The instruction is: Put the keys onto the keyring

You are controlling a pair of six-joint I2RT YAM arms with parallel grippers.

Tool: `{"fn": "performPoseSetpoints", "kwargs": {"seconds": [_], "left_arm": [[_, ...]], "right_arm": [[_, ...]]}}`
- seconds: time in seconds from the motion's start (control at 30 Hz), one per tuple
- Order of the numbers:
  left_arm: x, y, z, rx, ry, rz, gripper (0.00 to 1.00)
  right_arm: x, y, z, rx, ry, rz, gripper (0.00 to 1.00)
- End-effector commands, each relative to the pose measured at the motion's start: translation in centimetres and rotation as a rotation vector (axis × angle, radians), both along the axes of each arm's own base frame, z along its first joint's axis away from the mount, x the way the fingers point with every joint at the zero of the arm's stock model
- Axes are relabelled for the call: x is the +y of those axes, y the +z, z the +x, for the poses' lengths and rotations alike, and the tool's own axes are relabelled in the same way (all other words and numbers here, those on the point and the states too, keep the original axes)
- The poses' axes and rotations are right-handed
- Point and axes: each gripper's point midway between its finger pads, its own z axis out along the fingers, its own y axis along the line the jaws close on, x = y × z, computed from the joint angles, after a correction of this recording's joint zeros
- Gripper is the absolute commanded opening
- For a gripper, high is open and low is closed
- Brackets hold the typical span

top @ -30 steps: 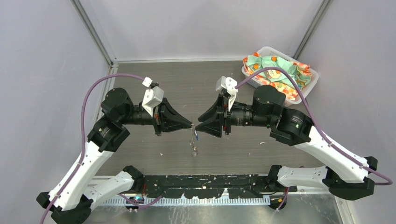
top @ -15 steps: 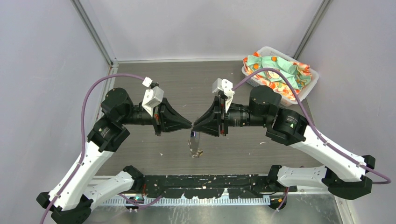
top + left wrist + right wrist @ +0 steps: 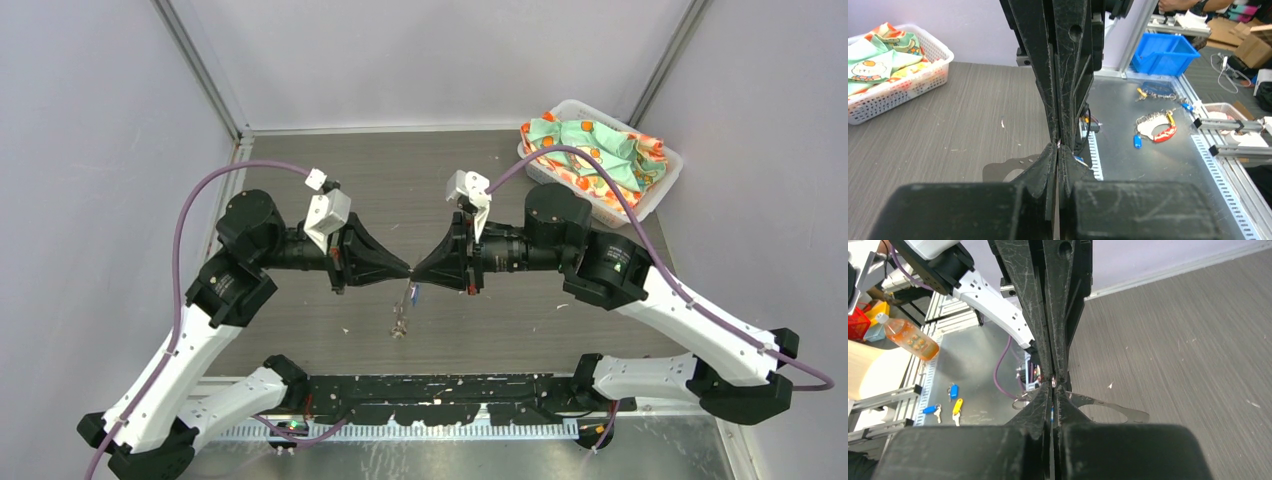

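My two grippers meet tip to tip above the middle of the table. The left gripper (image 3: 407, 270) (image 3: 1058, 148) is shut on the top of the keyring (image 3: 403, 308), a thin grey strand hanging down from where the tips meet. The right gripper (image 3: 415, 272) (image 3: 1053, 385) is shut at the same spot, with a metallic glint between its tips. The blue-headed key (image 3: 418, 293) (image 3: 1079, 160) dangles just under the right tips. A small piece hangs at the strand's lower end (image 3: 398, 331); its colour is unclear. Most of the ring is hidden behind the fingers in both wrist views.
A white basket (image 3: 660, 188) (image 3: 903, 82) of patterned cloth stands at the back right corner. Beyond the table's near edge, on the metal bench, lie spare keys (image 3: 955, 406) and key bunches (image 3: 1158, 125). An orange bottle (image 3: 908, 338) and a blue bin (image 3: 1163, 52) stand off the table.
The right gripper has moved left up to the left gripper's tips and shut. The hanging loop, wide half a second ago, now hangs as a narrow strand. The left arm has stayed still.
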Motion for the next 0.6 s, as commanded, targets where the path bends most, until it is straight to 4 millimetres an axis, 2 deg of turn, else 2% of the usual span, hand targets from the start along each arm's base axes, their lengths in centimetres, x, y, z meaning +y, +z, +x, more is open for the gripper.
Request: {"fn": "performPoseSetpoints", "kwargs": {"seconds": [0.0, 0.03, 0.07, 0.13, 0.33, 0.57], "left_arm": [[0.6, 0.3, -1.0, -0.074, -0.026, 0.011, 0.13], [0.7, -0.3, -1.1, -0.08, -0.043, 0.034, 0.25], [0.8, -0.8, -1.5, -0.075, -0.07, 0.059, 0.31], [0.9, -1.8, -1.7, -0.073, -0.101, 0.105, 0.37], [1.1, -2.9, -1.9, -0.09, -0.157, 0.177, 0.37], [0.9, -3.6, -1.2, -0.101, -0.151, 0.194, 0.31]], "right_arm": [[-0.9, 1.3, 0.1, 0.002, -0.023, -0.046, 0.01], [-1.0, 1.0, 0.1, 0.008, -0.024, -0.08, 0.01], [-1.3, 0.5, 0.0, 0.025, -0.024, -0.127, 0.01], [-1.4, -0.2, -0.1, 0.055, -0.015, -0.204, 0.01], [-0.8, -2.1, -0.1, 0.145, 0.021, -0.379, 0.01], [-0.2, -2.6, -0.3, 0.169, 0.045, -0.452, 0.01]]}}
